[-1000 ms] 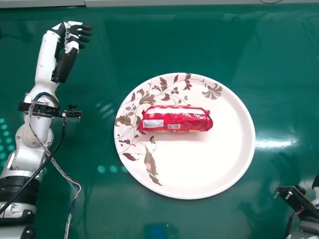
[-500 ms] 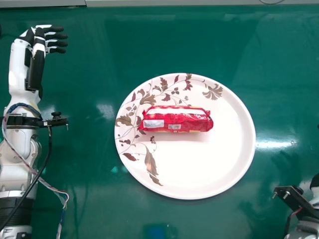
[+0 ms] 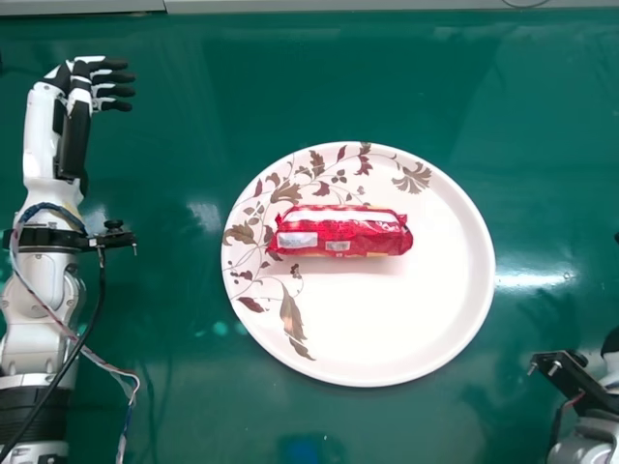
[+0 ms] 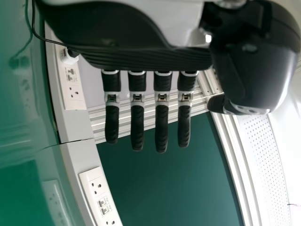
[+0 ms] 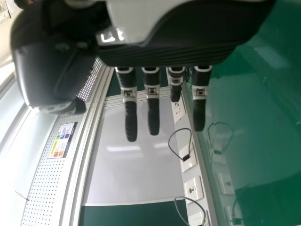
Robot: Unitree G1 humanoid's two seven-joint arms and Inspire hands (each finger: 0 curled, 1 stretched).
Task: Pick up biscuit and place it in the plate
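Note:
The red biscuit packet [image 3: 340, 232] lies on its side on the white floral plate [image 3: 406, 329], in the plate's upper left part in the head view. My left hand [image 3: 89, 85] is well to the left of the plate and beyond the packet, open and empty. In the left wrist view the fingers of my left hand [image 4: 161, 117] are straight. My right arm shows at the head view's lower right edge, apart from the plate. In the right wrist view my right hand [image 5: 153, 103] has straight fingers and holds nothing.
The plate stands on a glossy green table [image 3: 387, 77]. A cable hangs along my left forearm, left of the plate. Wall sockets [image 4: 99, 195] and a framed board [image 4: 174, 174] stand beyond the table's edge in the left wrist view.
My left hand has moved left, away from the plate, and most recently a little back toward the robot. The packet and the plate have stayed put.

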